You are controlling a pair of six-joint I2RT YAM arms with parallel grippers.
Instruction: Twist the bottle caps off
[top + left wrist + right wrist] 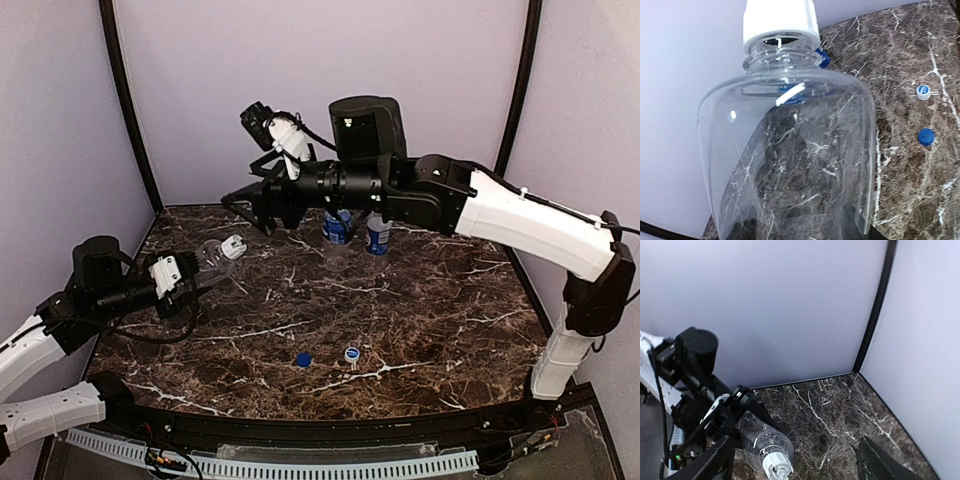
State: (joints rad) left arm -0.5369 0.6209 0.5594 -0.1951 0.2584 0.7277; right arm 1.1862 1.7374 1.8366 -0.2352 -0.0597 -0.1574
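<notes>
The plain bottle (212, 256) is pinched by the left end effector (195, 272).
Near the white cap (233, 246), the right end effector (250, 210) is held spread.

The left arm (30, 355) and right arm (530, 220) have white shells, black joints. The right gripper (250, 212) is black with a white mount.

The tabletop (420, 300) is showing dark brown marbling veined white, the clear bottle (790, 165) is wearing a white cap (781, 22), and two bottles (338, 228) (377, 236) are showing blue labels.
</notes>
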